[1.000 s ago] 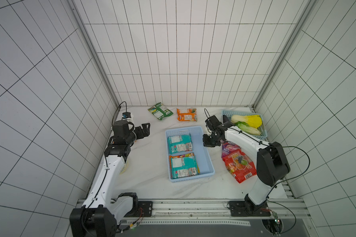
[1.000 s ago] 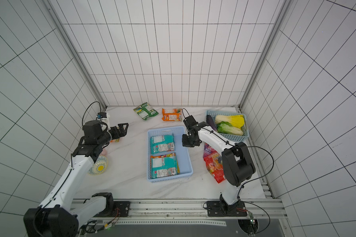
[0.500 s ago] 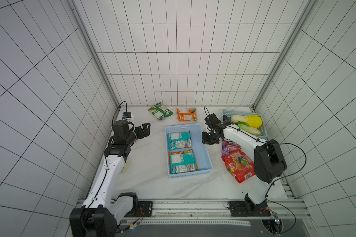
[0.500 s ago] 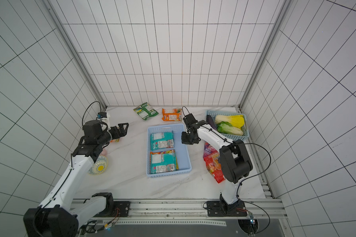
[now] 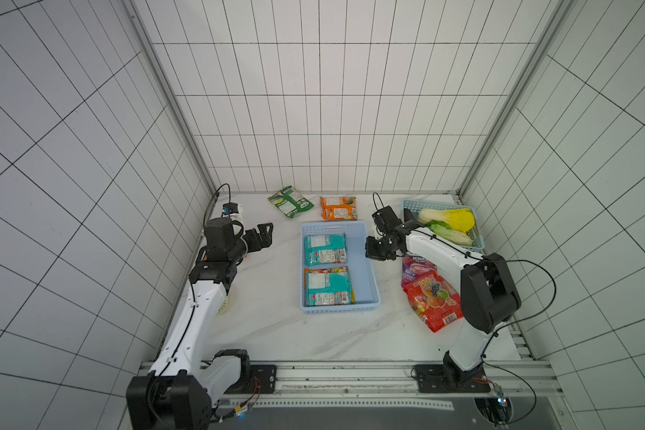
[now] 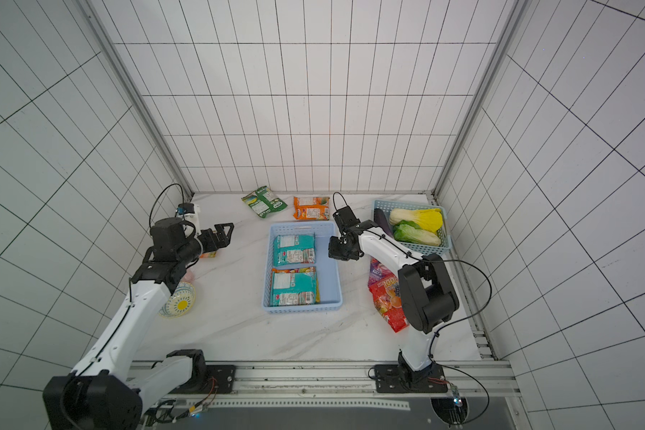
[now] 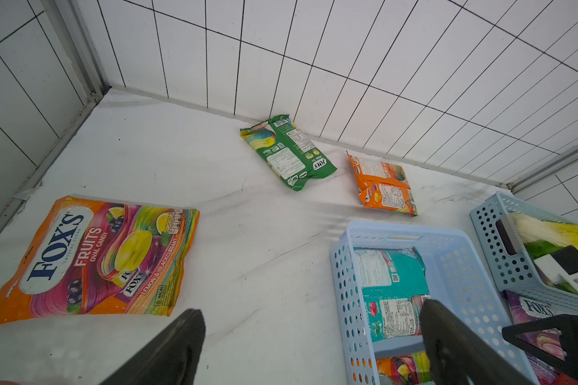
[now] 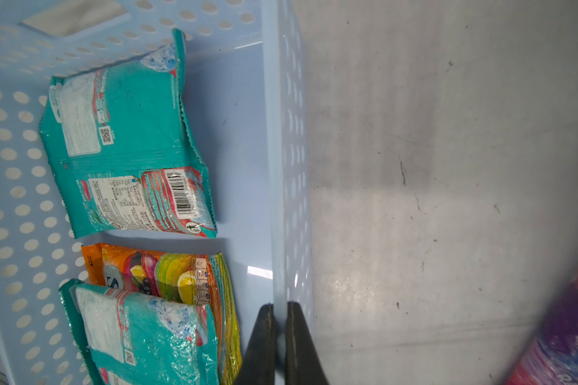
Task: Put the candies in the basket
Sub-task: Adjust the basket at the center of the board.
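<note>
**Clamped on the right wall of the basket [image 5: 374, 275]**

Shows, from the right wrist alone, the right gripper [image 8: 279, 305] closed tight on that wall, three candies [image 8: 127, 150] inside. Shows, from the left wrist, the left gripper [image 7: 311, 306] gaping, empty, near an orange Fox's bag [image 7: 97, 256]. Holds the basket nearer the far wall than a second ago. White marbled table [image 5: 276, 331], tiled walls [image 5: 313, 111].

1. basket [image 5: 339, 309]: pale blue, central, holds two teal bags [image 5: 324, 248] lying flat.
2. green bag [image 5: 290, 201], orange bag [image 5: 338, 208]: flat, behind basket.
3. purple bag [image 5: 414, 266], red bag [image 5: 431, 298]: overlapping, right of basket.
4. Fox's bag [image 7: 94, 256]: flat, far left.
</note>
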Motion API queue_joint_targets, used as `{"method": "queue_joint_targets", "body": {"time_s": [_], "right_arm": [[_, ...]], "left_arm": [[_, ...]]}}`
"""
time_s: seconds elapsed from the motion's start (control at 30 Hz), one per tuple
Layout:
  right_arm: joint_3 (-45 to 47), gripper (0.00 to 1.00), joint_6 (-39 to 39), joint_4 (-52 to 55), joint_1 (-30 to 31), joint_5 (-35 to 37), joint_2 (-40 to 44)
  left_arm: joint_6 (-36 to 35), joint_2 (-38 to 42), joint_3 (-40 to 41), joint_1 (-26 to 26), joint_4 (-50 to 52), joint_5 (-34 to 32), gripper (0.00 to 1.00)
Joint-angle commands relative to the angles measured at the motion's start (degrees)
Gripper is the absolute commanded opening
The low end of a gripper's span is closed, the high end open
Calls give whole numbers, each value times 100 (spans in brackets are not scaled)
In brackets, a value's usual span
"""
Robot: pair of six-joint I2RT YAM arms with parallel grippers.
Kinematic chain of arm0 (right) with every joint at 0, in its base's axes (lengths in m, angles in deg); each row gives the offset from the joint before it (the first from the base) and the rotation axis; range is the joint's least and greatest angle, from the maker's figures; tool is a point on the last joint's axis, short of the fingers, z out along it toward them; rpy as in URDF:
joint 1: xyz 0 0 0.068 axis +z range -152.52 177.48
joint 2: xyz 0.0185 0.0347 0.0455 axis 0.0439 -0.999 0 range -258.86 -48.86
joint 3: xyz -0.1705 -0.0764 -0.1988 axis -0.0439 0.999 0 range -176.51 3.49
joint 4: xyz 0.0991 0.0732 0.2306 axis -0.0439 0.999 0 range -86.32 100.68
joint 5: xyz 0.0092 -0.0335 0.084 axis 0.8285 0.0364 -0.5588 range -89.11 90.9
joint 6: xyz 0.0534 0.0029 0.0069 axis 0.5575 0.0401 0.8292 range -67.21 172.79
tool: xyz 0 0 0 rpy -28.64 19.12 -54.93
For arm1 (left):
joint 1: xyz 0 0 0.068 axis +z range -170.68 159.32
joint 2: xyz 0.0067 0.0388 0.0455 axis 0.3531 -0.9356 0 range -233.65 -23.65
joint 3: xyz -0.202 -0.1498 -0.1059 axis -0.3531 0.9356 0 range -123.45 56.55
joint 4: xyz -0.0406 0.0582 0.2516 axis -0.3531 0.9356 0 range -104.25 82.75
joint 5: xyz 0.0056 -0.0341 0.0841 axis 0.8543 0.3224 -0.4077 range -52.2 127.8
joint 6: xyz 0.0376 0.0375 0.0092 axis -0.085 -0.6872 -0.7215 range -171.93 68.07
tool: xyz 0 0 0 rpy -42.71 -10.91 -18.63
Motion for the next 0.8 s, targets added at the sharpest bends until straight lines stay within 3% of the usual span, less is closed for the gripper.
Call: {"method": "queue_joint_targets", "body": {"time_s": [0.0,0.1,0.37,0.77], "right_arm": [[-1,17,34,41,-88,231,-12],[-323,28,-449,508,-122,314,-80],[-492,39,-922,1044,-407,1178,480],[-266,57,-1006,1349,-733,2341,193]], "left_arm": [[-14,21,-155,24,-3,-6,98],[-45,90,-71,6,-87,21,98],[-49,85,-44,-3,-104,36,98],[-193,82,-138,17,-1,-166,98]]}}
